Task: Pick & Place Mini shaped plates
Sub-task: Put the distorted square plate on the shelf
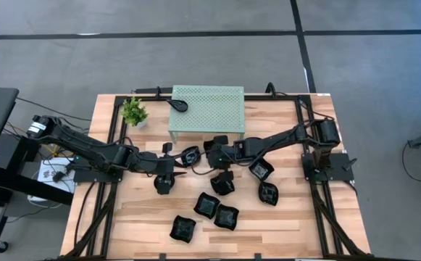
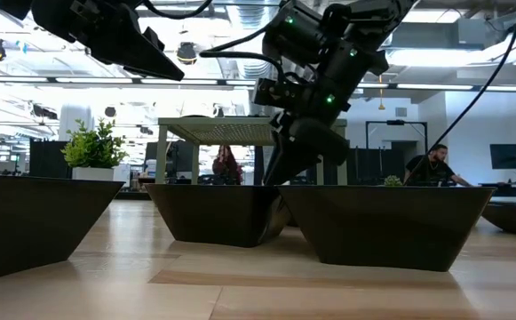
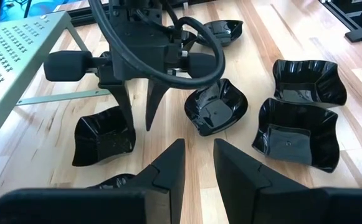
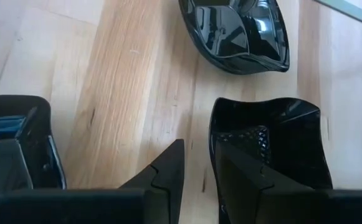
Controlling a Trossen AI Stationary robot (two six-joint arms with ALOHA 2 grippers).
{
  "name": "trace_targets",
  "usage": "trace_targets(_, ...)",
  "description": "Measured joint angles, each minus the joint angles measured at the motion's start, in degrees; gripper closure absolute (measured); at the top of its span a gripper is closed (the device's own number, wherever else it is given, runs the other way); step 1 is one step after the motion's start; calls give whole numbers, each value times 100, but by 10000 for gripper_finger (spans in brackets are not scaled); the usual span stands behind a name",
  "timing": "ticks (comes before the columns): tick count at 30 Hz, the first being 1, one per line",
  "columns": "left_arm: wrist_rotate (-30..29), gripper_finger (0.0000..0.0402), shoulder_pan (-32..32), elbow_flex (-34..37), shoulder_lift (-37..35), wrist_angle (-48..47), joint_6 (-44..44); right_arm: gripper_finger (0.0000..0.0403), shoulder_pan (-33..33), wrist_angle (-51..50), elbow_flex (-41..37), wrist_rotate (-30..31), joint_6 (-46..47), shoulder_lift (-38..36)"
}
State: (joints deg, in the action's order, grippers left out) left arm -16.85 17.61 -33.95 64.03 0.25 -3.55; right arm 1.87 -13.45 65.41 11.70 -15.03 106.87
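Note:
Several small glossy black plates lie flat on the wooden table point(image 1: 145, 217); a black spoon point(image 1: 179, 105) sits on the green perforated rack point(image 1: 206, 109). My right gripper point(image 4: 196, 168) is open and points down at a square wavy plate point(image 4: 274, 140), also in the high view point(image 1: 190, 154). One finger stands inside the plate's rim and the other outside over the wood; I cannot tell whether they touch it. My left gripper point(image 3: 197, 158) is open and hovers close by point(image 1: 165, 177), facing the right gripper point(image 3: 140, 106).
A leaf-shaped plate point(image 4: 237, 31) lies just beyond the square one, another point(image 4: 12, 146) beside it. Plates cluster at the table's middle and near side point(image 1: 206, 206) point(image 1: 226, 217) point(image 1: 182, 229) point(image 1: 269, 194). A potted plant point(image 1: 134, 111) stands left of the rack. People sit in the room behind point(image 2: 431, 164).

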Motion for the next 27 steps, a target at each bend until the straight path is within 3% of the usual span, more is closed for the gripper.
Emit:
trace_targets(9, 1, 316, 0, -2, 0, 24, 0, 319, -98, 4, -4, 46, -175, 419)
trace_targets(12, -1, 316, -2, -2, 0, 26, -2, 337, -87, 107, 2, 98, -338, 477)
trace_targets(16, 1, 316, -2, -2, 0, 26, -17, 391, -81, 60, 2, 124, -358, 483)
trace_targets(21, 1, 316, -2, -2, 0, 26, -20, 387, 15, 2, 28, 125, -351, 483)
trace_targets(27, 1, 316, -2, -2, 0, 26, -22, 398, 461, -853, 771, 186, -297, 485)
